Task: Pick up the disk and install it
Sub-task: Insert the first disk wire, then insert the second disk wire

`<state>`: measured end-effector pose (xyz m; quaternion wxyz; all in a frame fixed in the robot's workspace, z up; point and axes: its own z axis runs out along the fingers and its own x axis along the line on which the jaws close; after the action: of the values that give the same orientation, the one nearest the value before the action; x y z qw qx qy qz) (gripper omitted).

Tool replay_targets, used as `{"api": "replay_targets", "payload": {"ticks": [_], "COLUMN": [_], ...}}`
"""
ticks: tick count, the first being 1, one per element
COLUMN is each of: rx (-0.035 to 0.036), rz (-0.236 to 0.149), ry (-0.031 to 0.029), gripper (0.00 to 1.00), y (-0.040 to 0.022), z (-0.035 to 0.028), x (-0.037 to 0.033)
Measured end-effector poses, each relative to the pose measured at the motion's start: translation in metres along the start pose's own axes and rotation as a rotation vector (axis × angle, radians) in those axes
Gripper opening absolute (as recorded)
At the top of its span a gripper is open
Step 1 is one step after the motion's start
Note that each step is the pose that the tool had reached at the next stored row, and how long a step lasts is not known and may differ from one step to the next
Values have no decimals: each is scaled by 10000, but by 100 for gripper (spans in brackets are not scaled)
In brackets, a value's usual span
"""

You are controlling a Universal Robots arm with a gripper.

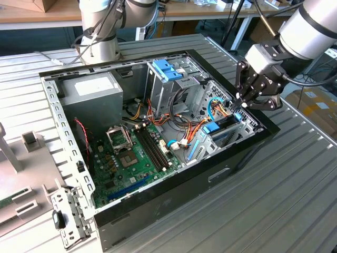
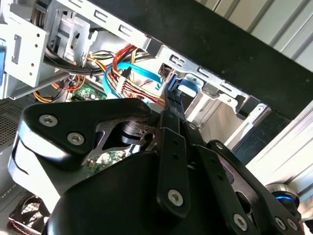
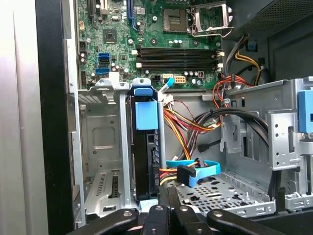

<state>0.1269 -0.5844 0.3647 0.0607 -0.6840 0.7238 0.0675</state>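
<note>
The gripper hangs just above the open computer case, at its corner on the exterior view's right, fingers drawn together and holding nothing. Below it the disk stands on edge in a slot of the metal drive bay, blue side piece uppermost, its lower end hidden behind the fingers. Coloured cables run beside it. The arm slopes down from the exterior view's upper right.

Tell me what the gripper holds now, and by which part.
Nothing, it seems: the gripper is shut and empty; the disk stands in the drive bay.
</note>
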Motion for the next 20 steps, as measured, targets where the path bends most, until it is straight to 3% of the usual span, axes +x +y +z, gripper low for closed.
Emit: {"api": "replay_targets", "payload": {"ticks": [4,18,20], "rx": [-12,-14,-14], "rz": [2,3,3], "ry": [1,-7,-8], "gripper": [11,11,17], "y": [-41,-48,-48], "z": [-35,-34,-34], "x": [-9,-9,-9]}}
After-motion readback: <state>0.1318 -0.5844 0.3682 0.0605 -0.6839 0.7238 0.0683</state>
